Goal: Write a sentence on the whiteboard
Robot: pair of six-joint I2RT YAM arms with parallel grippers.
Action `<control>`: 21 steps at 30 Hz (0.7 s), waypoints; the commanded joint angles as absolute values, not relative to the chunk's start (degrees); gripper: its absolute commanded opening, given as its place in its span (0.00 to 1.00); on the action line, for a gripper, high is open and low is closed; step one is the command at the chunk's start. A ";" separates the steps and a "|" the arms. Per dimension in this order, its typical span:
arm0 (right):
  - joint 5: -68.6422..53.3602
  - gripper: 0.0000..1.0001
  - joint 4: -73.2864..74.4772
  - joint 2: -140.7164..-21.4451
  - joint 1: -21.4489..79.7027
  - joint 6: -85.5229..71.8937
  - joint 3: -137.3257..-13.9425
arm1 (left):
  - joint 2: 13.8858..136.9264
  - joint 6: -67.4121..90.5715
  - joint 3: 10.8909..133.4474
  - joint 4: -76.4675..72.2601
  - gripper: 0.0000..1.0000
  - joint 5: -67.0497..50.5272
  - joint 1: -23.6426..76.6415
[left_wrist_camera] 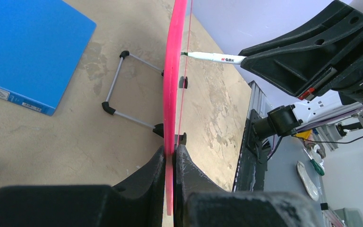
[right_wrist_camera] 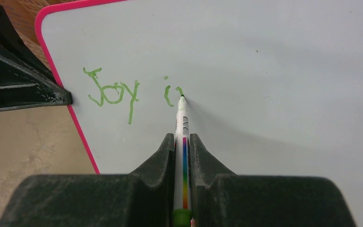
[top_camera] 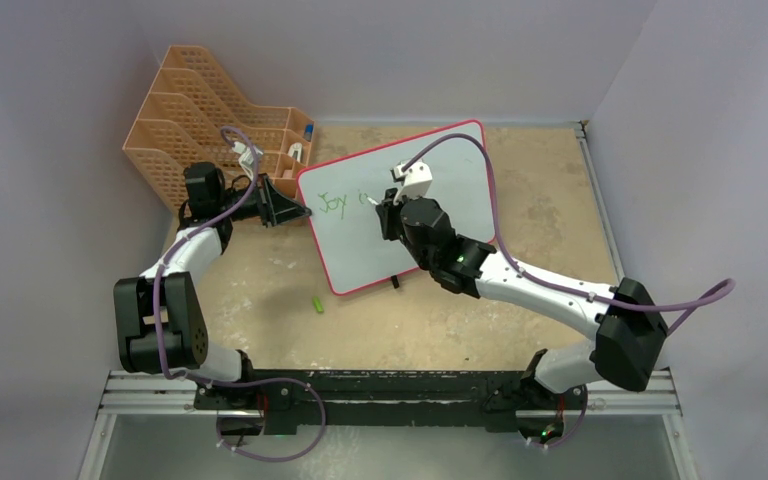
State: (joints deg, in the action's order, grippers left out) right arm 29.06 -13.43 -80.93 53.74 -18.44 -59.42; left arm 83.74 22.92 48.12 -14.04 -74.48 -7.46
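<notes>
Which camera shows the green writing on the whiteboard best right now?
The right wrist view. The writing sits close up, readable as "Joy i" plus a started stroke, with the marker tip on it. The top view shows it small and hard to read. The left wrist view sees the whiteboard edge-on, so no writing.

L gripper [left_wrist_camera: 170,153] & R gripper [right_wrist_camera: 183,139] clamped shut; L arm [top_camera: 185,255] elbow-bent, R arm [top_camera: 550,290] stretched fwd.

The worn tan tabletop [top_camera: 410,330] carries the whiteboard [top_camera: 360,250] on its stand feet, an orange rack [top_camera: 175,120] back left, a flat blue folder [left_wrist_camera: 23,52], and 1 green cap [top_camera: 317,304] near the board's front edge.
</notes>
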 commanded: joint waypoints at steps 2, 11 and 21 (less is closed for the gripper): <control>30.92 0.00 -11.36 -80.18 53.70 -19.65 -58.54 | 82.35 21.94 49.57 -14.17 0.00 -75.45 -6.61; 30.11 0.00 -10.30 -79.94 53.70 -20.02 -58.62 | 82.27 21.86 49.57 -14.15 0.00 -75.39 -6.62; 29.80 0.00 -9.92 -79.72 53.68 -20.35 -58.60 | 82.26 21.90 49.48 -14.15 0.00 -75.41 -6.72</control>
State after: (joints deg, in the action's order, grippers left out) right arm 28.97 -12.10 -80.82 53.89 -19.57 -59.42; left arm 83.74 22.92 48.12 -14.02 -74.30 -7.46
